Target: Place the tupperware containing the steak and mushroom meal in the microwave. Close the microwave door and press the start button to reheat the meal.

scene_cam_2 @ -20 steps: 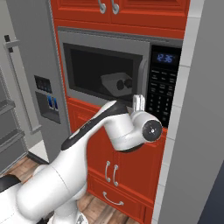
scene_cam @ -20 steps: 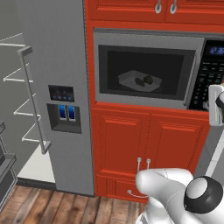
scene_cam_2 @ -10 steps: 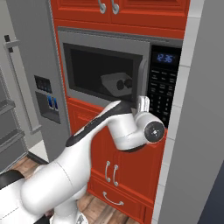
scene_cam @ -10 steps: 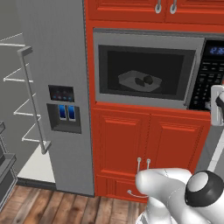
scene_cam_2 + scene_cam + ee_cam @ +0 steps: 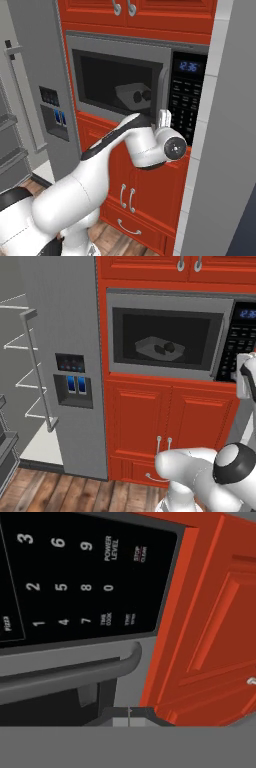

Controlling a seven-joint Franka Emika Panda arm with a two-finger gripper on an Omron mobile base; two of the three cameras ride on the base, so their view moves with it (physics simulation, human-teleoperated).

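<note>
The tupperware [image 5: 159, 348] is a shallow whitish-grey tray with rounded corners and a raised rim, and it sits on the floor of the dark cavity of the microwave [image 5: 170, 300], seen through the glass. In it lie two small dark lumps side by side; the rounder one on the right reads as the mushroom [image 5: 170, 347], the one just left of it as the steak [image 5: 159, 349], though through the tinted window its colour cannot be told. The microwave door [image 5: 167, 339], grey-framed with a large dark window, is closed flush with the front. From the right base view the tray [image 5: 131, 93] shows in the right part of the cavity, near the door's bar handle [image 5: 162, 96]. To the right of the handle is the black keypad panel [image 5: 188, 99] with its blue display at the top.

The gripper [image 5: 163, 119] is raised in front of the lower part of the keypad, beside the bottom end of the handle, its fingers pressed together with nothing between them. The hand view looks at the number keys [image 5: 60, 587] sideways, with the handle [image 5: 75, 674] running below them and the red cabinet front [image 5: 210, 632] at the right; whether the fingertips touch the panel cannot be told
</note>
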